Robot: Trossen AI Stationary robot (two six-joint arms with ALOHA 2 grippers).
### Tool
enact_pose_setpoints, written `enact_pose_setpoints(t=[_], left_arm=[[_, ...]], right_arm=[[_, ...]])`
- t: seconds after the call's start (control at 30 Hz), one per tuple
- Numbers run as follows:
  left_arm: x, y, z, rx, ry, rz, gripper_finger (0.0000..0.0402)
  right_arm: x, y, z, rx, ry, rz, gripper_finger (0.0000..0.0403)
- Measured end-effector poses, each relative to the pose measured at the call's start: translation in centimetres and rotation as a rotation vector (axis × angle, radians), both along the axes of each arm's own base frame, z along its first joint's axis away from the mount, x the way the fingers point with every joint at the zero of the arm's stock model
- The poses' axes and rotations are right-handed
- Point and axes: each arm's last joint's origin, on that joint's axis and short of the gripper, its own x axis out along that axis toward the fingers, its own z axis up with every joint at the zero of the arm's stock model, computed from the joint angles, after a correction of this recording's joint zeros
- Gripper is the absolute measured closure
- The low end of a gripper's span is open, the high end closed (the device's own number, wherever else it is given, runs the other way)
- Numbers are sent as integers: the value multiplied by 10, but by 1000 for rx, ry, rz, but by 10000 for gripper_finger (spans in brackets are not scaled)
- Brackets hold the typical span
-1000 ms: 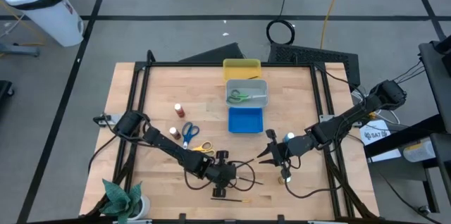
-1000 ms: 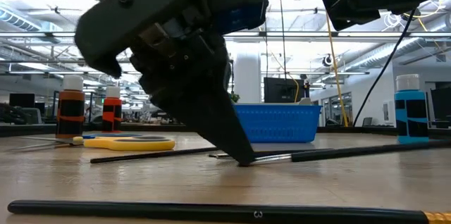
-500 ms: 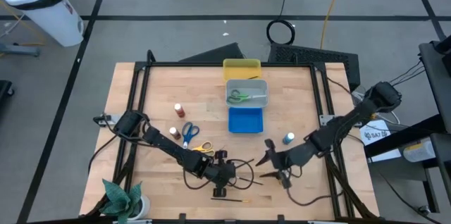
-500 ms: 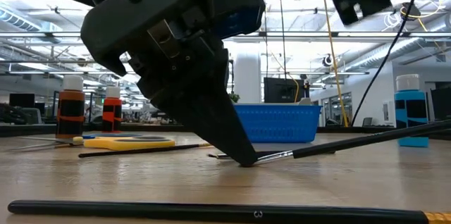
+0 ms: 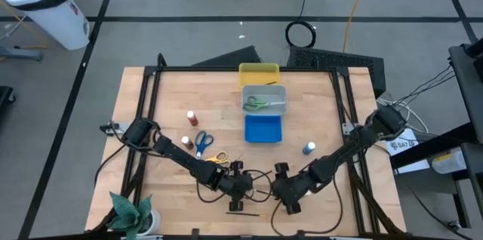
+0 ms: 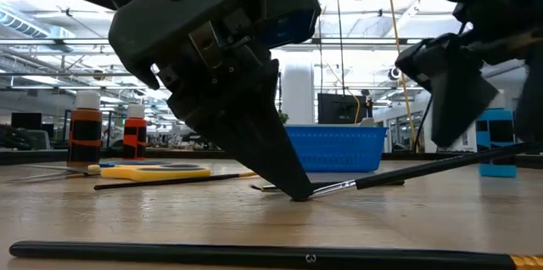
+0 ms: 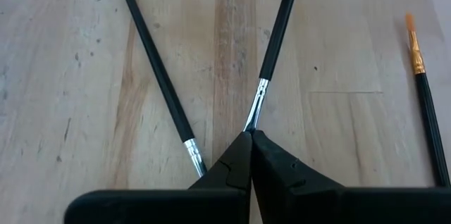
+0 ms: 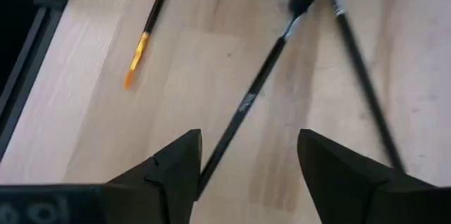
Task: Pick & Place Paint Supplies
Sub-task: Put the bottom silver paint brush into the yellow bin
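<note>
Table of pale wood carries everything, with a plant at its near left corner. Three trays sit in a row at the far middle: yellow tray, then grey tray holding the green scissors, then blue tray. Left arm reaches to the near middle, where the left gripper is clenched, its tips pinching the ferrule of a brush whose handle slants up off the wood. A second brush lies just beside it, slanting away, and a third brush with an orange tip lies apart. Right gripper hangs close by, over the handle of the pinched brush, its fingers spread wide and holding nothing. Blue scissors and yellow scissors lie on the left half. Red bottle and brown bottle stand near them; blue bottle stands on the right.
</note>
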Motion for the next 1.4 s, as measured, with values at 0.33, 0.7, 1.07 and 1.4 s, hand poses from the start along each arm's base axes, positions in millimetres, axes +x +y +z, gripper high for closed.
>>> enact_pose_setpoints(t=[0.33, 0.7, 1.07, 1.4], left_arm=[[0, 1, 0, 5, -1, 2, 389], [0, 1, 0, 3, -2, 3, 396], [-7, -10, 65, 58, -201, -114, 390], [-48, -5, 130, 252, -468, -155, 373]], right_arm=[[4, 7, -10, 39, 116, 23, 234], [6, -1, -11, 39, 144, -46, 385], [5, -9, 10, 4, 71, -17, 400], [8, -43, 61, -35, -129, 15, 401]])
